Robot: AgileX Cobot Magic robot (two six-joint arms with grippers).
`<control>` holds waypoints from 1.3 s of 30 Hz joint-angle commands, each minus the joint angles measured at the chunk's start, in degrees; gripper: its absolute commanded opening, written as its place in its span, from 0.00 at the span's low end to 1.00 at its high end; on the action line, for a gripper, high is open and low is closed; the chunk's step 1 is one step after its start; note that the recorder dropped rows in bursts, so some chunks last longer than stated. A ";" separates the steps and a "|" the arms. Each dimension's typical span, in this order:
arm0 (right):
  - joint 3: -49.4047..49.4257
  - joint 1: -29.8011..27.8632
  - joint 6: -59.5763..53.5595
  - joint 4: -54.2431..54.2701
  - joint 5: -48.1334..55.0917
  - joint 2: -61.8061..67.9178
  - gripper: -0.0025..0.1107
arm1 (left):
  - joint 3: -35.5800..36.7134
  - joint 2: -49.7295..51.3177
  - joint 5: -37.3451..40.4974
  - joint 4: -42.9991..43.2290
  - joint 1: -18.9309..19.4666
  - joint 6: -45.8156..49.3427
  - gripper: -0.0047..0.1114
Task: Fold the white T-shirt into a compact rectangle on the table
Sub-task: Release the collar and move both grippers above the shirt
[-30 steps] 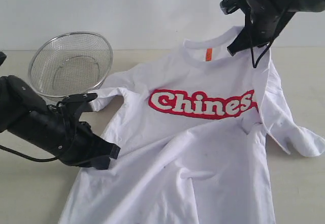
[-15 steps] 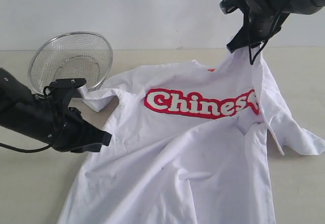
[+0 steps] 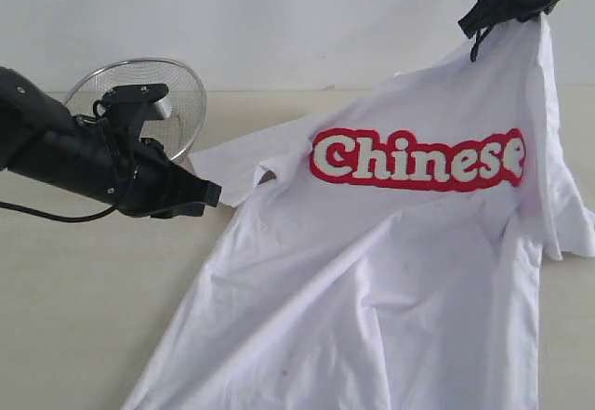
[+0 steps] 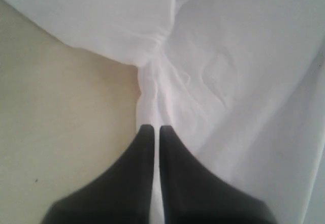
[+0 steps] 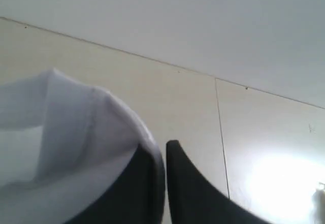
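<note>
White T-shirt [image 3: 372, 280] in right fingers [image 5: 195, 191]

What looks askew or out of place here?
The T-shirt hangs lopsided: the right gripper holds one shoulder high while the rest trails crumpled on the table. The mesh basket sits tipped on edge.

Lower part of white T-shirt [image 3: 390, 280] on table [image 3: 74, 317]; basket [image 3: 186, 103] behind, at left.

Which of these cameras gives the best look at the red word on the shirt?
The exterior view: the red word reads clearly across the chest of the white T-shirt. The left wrist view shows only plain white cloth; the right wrist view shows just a white fold, no lettering.
</note>
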 commanded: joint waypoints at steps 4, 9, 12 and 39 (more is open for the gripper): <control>-1.00 -0.35 -18.90 15.82 -4.64 -1.08 0.16 | -2.32 2.43 2.04 0.22 0.13 0.76 0.08; -1.00 -0.35 -16.67 13.07 -5.03 0.85 0.58 | -2.32 2.43 2.78 0.22 -0.09 1.01 0.08; -1.00 -0.35 -12.20 5.86 -4.88 1.67 0.91 | -2.32 2.43 2.78 0.22 -0.09 1.01 0.08; -0.89 -0.24 -36.50 74.97 10.23 2.17 0.06 | -37.41 25.57 6.15 -12.82 -0.09 18.99 0.08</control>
